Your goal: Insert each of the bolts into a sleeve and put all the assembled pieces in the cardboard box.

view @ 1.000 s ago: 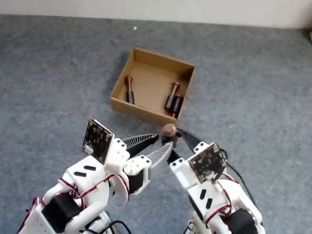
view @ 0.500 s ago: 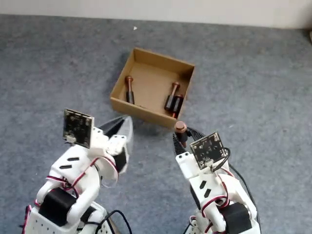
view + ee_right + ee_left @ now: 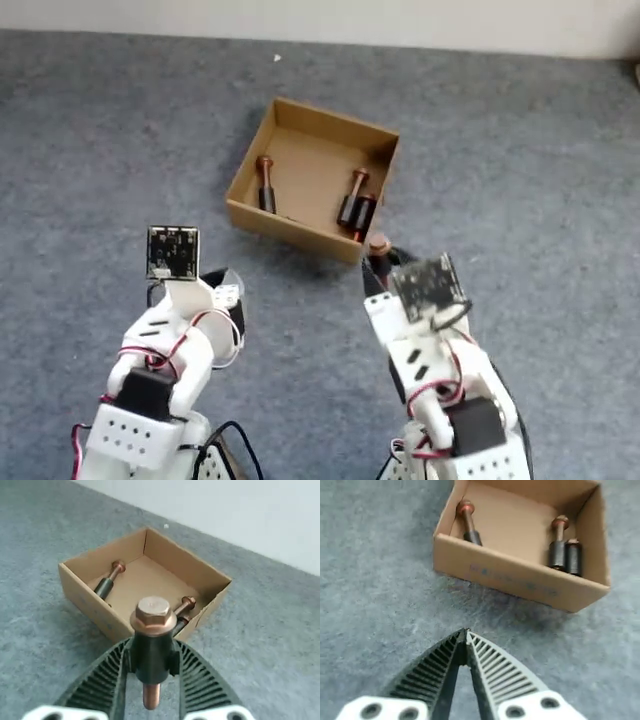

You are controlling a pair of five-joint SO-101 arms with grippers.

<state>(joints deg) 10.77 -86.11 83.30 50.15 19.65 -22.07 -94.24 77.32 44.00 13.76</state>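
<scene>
The left gripper (image 3: 466, 634) has been withdrawn from the shared hold and drawn back from the cardboard box (image 3: 290, 228); its claw is seen pressed together on nothing; the assembled piece (image 3: 151, 640) (bolt head up, shank showing below the sleeve) is left clamped in the right gripper (image 3: 151, 652) alone and has been carried just beside the box's near corner; other pieces (image 3: 266, 186) already lie inside; release into the box is judged the remaining step.
</scene>
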